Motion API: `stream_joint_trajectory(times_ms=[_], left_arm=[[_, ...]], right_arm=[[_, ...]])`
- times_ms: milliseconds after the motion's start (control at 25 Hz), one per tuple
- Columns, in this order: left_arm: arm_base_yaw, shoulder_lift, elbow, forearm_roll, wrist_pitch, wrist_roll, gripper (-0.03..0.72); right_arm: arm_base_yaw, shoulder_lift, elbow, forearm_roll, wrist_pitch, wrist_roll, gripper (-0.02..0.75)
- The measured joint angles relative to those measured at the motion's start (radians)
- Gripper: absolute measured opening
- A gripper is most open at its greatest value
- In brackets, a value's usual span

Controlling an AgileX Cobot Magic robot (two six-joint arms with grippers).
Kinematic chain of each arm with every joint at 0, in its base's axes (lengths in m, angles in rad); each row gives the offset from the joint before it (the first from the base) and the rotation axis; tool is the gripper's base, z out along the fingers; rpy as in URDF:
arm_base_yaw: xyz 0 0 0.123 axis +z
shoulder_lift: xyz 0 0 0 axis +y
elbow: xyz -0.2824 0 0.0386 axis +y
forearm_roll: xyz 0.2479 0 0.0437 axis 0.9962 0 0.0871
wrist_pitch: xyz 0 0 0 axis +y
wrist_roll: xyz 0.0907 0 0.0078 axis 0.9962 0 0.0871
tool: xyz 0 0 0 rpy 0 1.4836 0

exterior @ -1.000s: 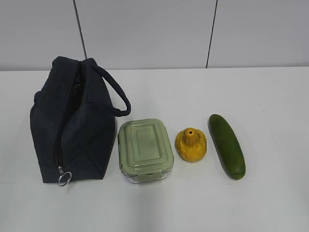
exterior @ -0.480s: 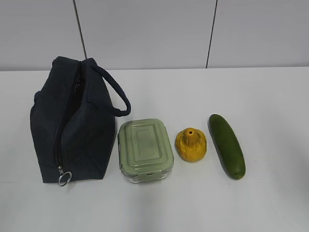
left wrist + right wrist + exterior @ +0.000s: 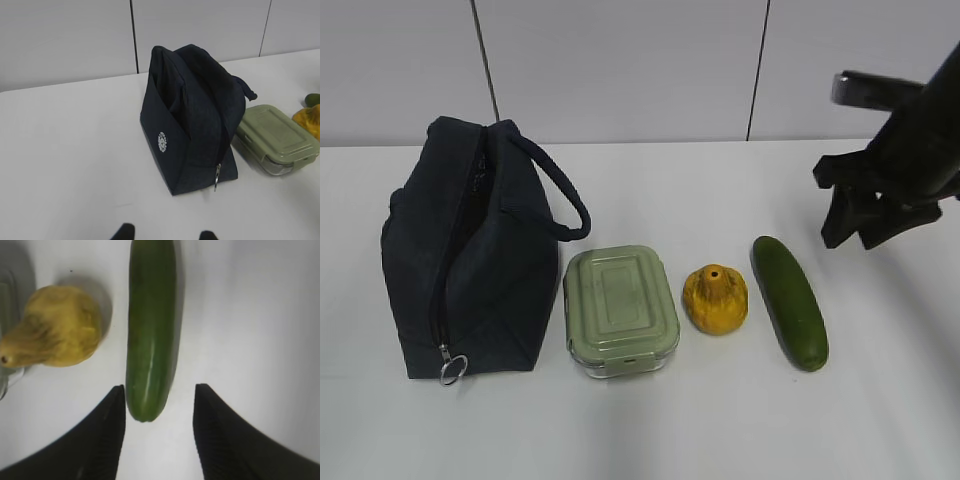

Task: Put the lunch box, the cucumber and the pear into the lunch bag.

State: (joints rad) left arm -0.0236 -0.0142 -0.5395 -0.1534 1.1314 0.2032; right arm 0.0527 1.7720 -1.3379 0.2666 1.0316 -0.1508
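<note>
The navy lunch bag (image 3: 470,255) stands at the left of the table, its zipper open along the top; it also shows in the left wrist view (image 3: 192,120). Next to it lie the sage-lidded lunch box (image 3: 620,308), the yellow pear (image 3: 716,298) and the dark green cucumber (image 3: 790,300). My right gripper (image 3: 852,238) is open and hovers above the table just right of the cucumber's far end. In the right wrist view its fingers straddle the cucumber's (image 3: 151,330) near tip without touching; the pear (image 3: 57,327) lies beside. My left gripper (image 3: 165,234) is open, empty, short of the bag.
The white table (image 3: 720,430) runs back to a grey panelled wall (image 3: 620,70). The bag's loop handle (image 3: 560,200) arches toward the lunch box, and its silver ring pull (image 3: 453,369) hangs at the front.
My right arm has come into the exterior view from the right and now hangs above the cucumber's far end. The objects have not moved.
</note>
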Motion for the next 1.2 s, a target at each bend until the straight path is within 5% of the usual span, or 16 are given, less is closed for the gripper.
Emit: stream_joint_trajectory(times_ms=[280,800,1200], left_arm=[[0.000,0.000,0.000,0.000,0.000,0.000,0.242],[0.000,0.000,0.000,0.000,0.000,0.000,0.242],[0.000,0.000,0.000,0.000,0.000,0.000,0.242]], right_arm=[[0.000,0.190,-0.193,0.012,0.086,0.010,0.351],[0.000,0.191,-0.205,0.045,0.092,-0.019,0.473],[0.033,0.259,-0.205,0.058,0.094,-0.034,0.486]])
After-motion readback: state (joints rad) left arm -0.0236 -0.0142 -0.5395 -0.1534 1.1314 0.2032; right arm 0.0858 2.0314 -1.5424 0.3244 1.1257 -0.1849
